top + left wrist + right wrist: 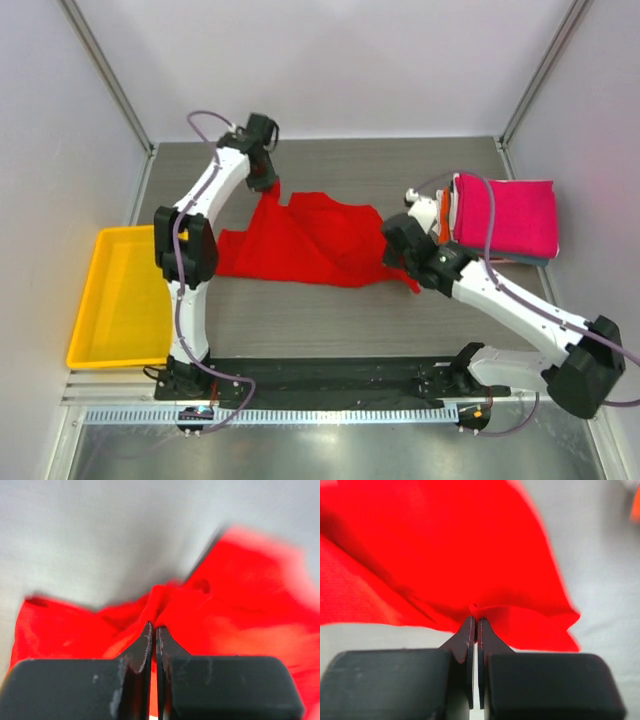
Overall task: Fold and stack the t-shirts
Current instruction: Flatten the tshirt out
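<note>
The red t-shirt [305, 243] lies crumpled and partly lifted in the middle of the table. My left gripper [263, 183] is shut on its far left corner; the left wrist view shows the jaws [153, 626] pinching a fold of the red cloth [240, 595]. My right gripper [402, 262] is shut on the shirt's right edge; in the right wrist view the jaws [474, 621] clamp a fold of the red cloth [435, 545]. A stack of folded t-shirts, magenta-pink on top [510, 215], sits at the right with orange, white and grey-blue edges showing.
A yellow plastic tray [118, 297] sits at the left edge of the table. The white enclosure walls stand on the far, left and right sides. The right arm's cable loops over the folded stack.
</note>
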